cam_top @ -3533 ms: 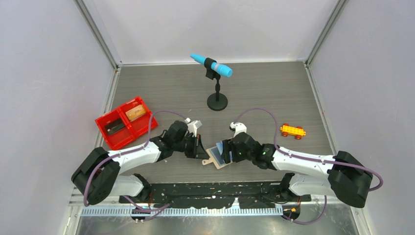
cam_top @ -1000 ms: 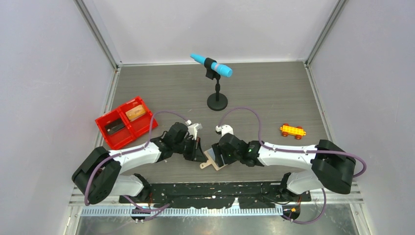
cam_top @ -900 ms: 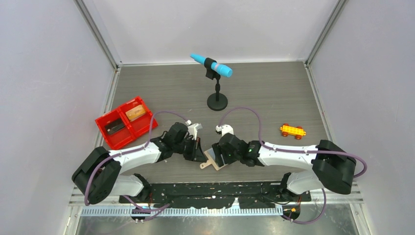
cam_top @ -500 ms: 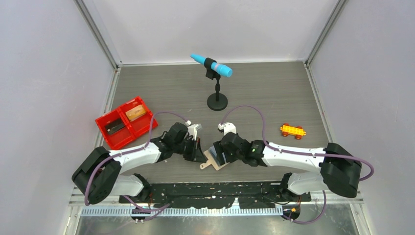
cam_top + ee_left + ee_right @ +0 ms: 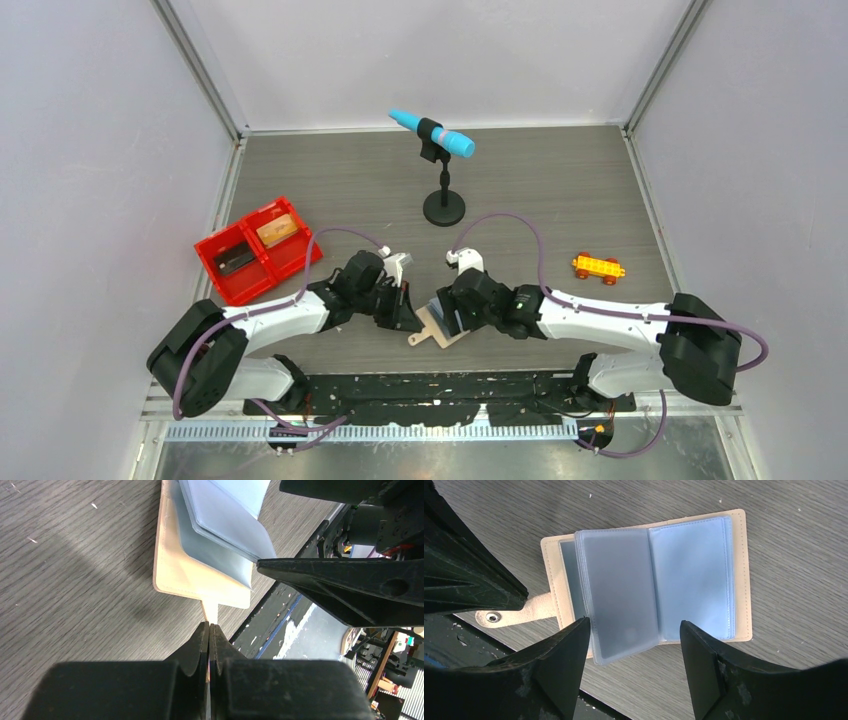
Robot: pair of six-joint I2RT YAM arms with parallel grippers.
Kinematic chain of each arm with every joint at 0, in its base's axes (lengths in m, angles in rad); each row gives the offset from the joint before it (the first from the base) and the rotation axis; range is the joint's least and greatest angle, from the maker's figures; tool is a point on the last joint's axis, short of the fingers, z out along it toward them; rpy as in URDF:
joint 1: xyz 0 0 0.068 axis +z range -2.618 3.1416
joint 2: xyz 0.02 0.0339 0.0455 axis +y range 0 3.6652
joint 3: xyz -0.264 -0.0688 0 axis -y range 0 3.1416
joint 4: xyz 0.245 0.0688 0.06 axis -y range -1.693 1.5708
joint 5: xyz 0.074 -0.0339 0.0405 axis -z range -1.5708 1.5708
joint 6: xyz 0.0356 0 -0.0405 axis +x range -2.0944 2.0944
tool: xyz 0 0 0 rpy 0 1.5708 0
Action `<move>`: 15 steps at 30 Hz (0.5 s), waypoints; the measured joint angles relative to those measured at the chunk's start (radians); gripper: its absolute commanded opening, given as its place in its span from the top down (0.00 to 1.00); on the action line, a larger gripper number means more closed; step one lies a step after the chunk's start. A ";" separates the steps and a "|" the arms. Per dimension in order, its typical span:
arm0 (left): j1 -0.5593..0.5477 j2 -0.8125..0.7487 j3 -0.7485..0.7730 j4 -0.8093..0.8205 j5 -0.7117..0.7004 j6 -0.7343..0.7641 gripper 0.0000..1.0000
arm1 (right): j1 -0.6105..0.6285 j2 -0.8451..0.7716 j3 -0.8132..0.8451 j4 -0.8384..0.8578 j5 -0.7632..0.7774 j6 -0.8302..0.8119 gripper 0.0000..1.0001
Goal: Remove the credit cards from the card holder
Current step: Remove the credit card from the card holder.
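Edges right gripper [image 5: 634, 629] slightly back, wide open and empty just above holder [image 5: 694, 575], left gripper [image 5: 209, 630] shut and pressing down on tab [image 5: 210, 611]; seemingly leafing sleeves [image 5: 616, 590], next needs one pinched.

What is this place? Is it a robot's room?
Probably a robot testing booth: two robot arms fixed to a grey table, plain panel walls, and practice props like a toy car and a microphone on a stand.
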 measured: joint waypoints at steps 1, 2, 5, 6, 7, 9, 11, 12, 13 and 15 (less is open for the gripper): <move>0.000 0.000 0.000 0.000 0.000 0.000 1.00 | 0.000 -0.005 0.001 -0.004 0.001 -0.001 0.28; 0.000 0.000 0.000 0.000 0.000 0.000 1.00 | 0.000 -0.011 0.003 -0.009 0.003 -0.001 0.29; 0.000 0.000 0.000 -0.001 0.000 0.001 1.00 | 0.000 -0.025 0.006 -0.018 0.007 -0.004 0.31; 0.000 0.000 0.000 -0.001 0.000 0.002 1.00 | 0.000 -0.029 0.008 -0.022 0.008 -0.004 0.33; 0.000 0.002 0.000 -0.001 0.000 0.003 1.00 | 0.000 -0.031 0.010 -0.024 0.010 -0.005 0.33; 0.000 0.003 0.000 -0.002 0.000 0.003 1.00 | 0.000 -0.035 0.011 -0.027 0.011 -0.005 0.34; 0.000 0.006 0.000 -0.004 0.000 0.004 1.00 | 0.000 -0.037 0.012 -0.030 0.011 -0.005 0.35; 0.000 0.006 0.000 -0.004 0.000 0.004 1.00 | 0.000 -0.037 0.012 -0.030 0.011 -0.005 0.35; 0.000 0.007 0.000 -0.004 0.000 0.004 1.00 | 0.000 -0.037 0.012 -0.032 0.011 -0.005 0.35; 0.000 0.007 0.000 -0.005 0.000 0.005 1.00 | 0.000 -0.037 0.012 -0.033 0.010 -0.005 0.33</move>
